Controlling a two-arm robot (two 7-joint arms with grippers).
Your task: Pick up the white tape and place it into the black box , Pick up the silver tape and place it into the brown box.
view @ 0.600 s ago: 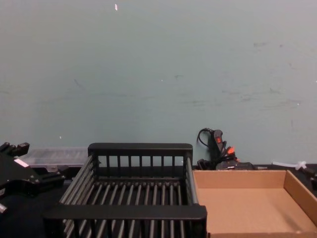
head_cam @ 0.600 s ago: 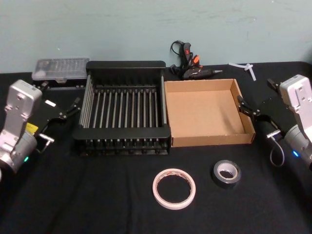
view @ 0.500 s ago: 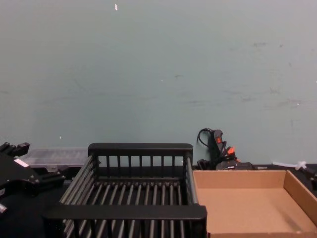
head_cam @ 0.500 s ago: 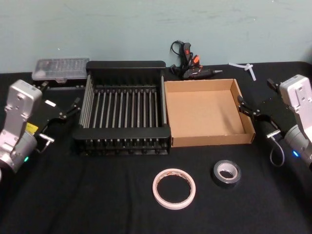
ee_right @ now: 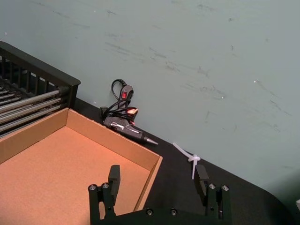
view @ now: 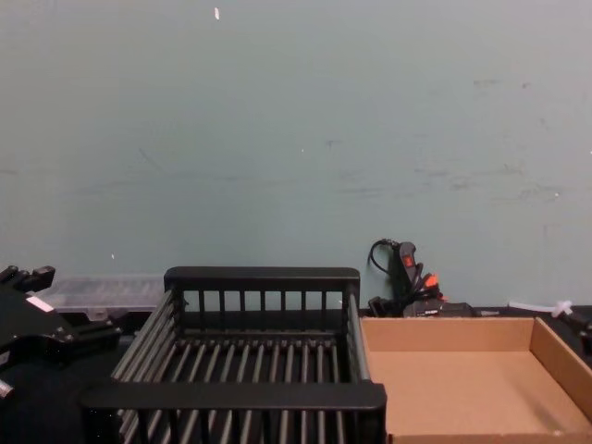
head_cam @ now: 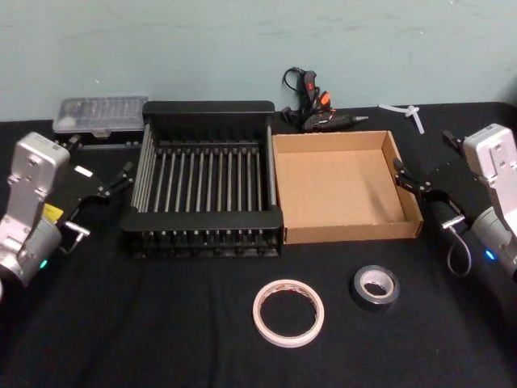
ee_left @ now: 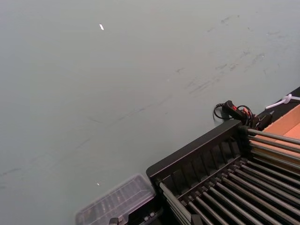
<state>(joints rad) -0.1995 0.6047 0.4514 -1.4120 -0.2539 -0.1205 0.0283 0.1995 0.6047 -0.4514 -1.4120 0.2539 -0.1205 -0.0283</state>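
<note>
The white tape (head_cam: pixel 288 313) lies flat on the black table near the front, and the smaller silver tape (head_cam: pixel 376 288) lies just right of it. Behind them stand the black box (head_cam: pixel 206 190) and the brown box (head_cam: pixel 343 186), side by side and both with nothing in them. My left gripper (head_cam: pixel 98 155) hovers open left of the black box. My right gripper (head_cam: pixel 424 152) hovers open at the brown box's right wall, and the right wrist view shows its fingers (ee_right: pixel 114 174) spread over that box's far corner (ee_right: pixel 157 159). Both rolls lie well away from both grippers.
A clear plastic case (head_cam: pixel 101 115) sits left of the black box at the back left. A glue gun with its cord (head_cam: pixel 319 109) and a white plastic piece (head_cam: pixel 410 111) lie along the back edge by the teal wall.
</note>
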